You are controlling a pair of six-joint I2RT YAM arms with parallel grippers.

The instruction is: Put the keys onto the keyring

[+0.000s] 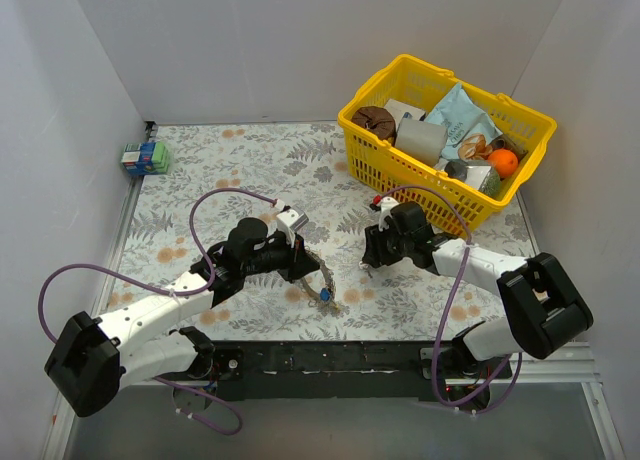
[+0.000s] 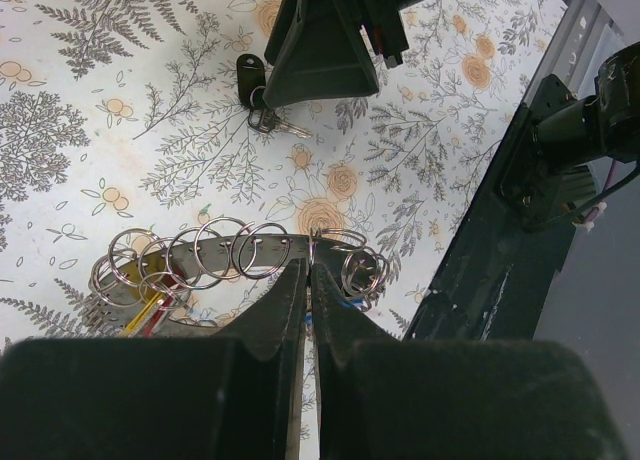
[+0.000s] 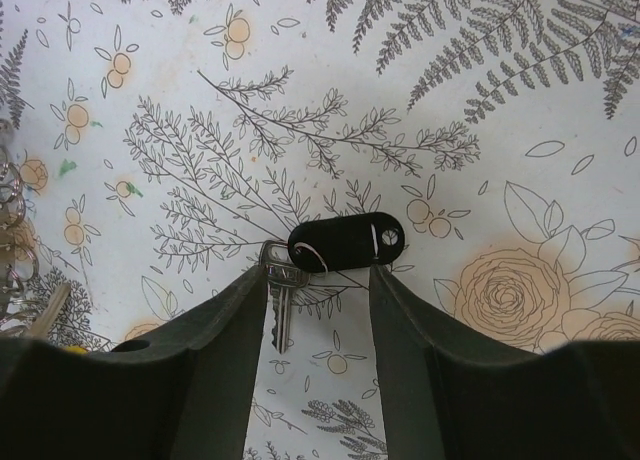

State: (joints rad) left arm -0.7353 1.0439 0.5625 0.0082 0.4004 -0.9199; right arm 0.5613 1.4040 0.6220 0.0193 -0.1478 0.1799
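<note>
Keyring [image 2: 290, 238] pinched in closed left gripper [image 2: 308, 270], front-centre over tablecloth [image 3: 500, 100]. Black-headed key [image 3: 345, 242] lies flat between the jaws of the open right gripper [image 3: 318, 276]. Best: centre on head, close squarely, don't snag cloth.

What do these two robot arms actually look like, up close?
Both the left arm and the right arm are built of white tube-like sections joined by chunky black blocks. A thin purple cable loops along each. The left tool and right tool each end in two dark, wedge-shaped fingers that taper to narrow tips.
</note>
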